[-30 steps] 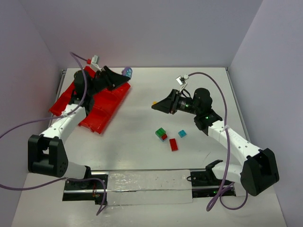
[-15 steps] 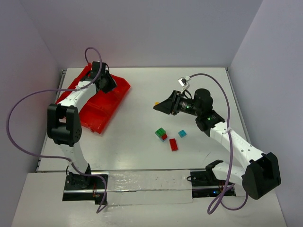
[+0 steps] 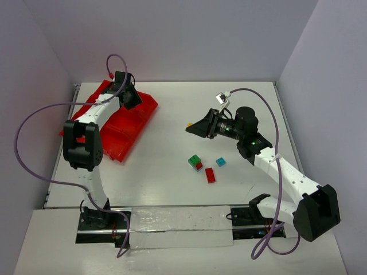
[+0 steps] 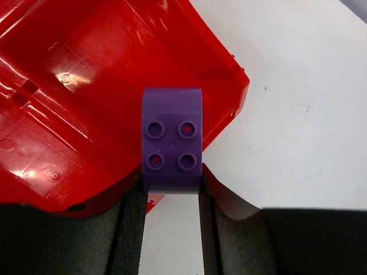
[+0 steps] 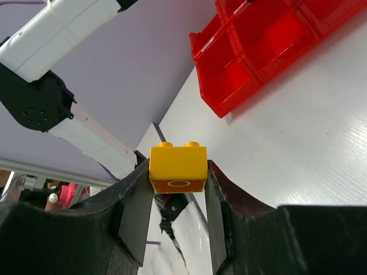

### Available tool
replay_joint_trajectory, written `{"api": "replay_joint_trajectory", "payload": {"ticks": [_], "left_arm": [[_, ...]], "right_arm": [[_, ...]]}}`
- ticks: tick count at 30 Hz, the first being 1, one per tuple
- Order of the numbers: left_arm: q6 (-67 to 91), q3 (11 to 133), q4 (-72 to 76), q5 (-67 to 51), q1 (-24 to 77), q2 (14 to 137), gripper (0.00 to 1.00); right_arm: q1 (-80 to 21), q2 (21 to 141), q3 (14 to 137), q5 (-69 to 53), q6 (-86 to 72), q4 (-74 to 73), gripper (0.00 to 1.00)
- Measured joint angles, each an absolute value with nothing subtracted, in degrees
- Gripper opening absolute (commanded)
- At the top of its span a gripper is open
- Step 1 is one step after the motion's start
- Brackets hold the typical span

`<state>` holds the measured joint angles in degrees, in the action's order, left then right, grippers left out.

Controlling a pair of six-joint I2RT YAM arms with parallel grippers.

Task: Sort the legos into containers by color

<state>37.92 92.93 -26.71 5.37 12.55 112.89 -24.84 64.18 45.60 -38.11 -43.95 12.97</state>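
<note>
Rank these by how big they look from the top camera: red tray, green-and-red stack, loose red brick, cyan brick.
1. red tray
2. green-and-red stack and loose red brick, too close to separate
3. cyan brick

Surroundings only, non-task items.
White matte table (image 3: 166, 189), with a thin grey rim (image 3: 200, 81) along its far edge. Pale lavender back wall (image 3: 172, 40), left wall (image 3: 28, 103) and right wall (image 3: 335, 86) close it in on three sides. At the near edge a glossy white strip (image 3: 178, 223) lies across a dark rail (image 3: 97, 236). Right wrist view, lower left: blurred pink and white clutter (image 5: 51, 195), not identifiable.
</note>
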Motion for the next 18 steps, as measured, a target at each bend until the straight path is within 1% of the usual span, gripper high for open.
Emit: {"api": "replay_joint_trajectory", "payload": {"ticks": [3,5,6,9,10,13,15,18], "left_arm": [[37.48,93.84,-26.84,5.24,12.67,114.18,0.04],[37.12,94.89,-27.06,5.15,12.71,115.17,0.13],[36.99,95.51,-27.09,5.15,12.71,115.64,0.22],[36.80,97.65,-27.29,5.26,12.71,116.96,0.53],[36.78,98.47,-27.37,5.38,12.71,117.42,0.56],[36.54,100.45,-27.43,5.56,12.72,118.36,0.73],[36.35,101.15,-27.46,5.59,12.78,118.61,0.79],[35.92,101.41,-27.50,5.78,13.17,118.72,0.82]], "right_arm": [[-24.84,64.30,45.60,-38.13,-44.15,13.18,0.00],[-24.84,64.36,45.60,-38.15,-44.26,13.27,0.00],[-24.84,64.36,45.60,-38.15,-44.27,13.26,0.00],[-24.84,64.36,45.60,-38.17,-44.27,13.26,0.00],[-24.84,64.36,45.60,-38.17,-44.25,13.24,0.00],[-24.84,64.36,45.62,-38.17,-44.23,13.20,0.00],[-24.84,64.36,45.66,-38.17,-44.19,13.13,0.00],[-24.84,64.45,45.95,-38.20,-43.98,12.75,0.00]]}}
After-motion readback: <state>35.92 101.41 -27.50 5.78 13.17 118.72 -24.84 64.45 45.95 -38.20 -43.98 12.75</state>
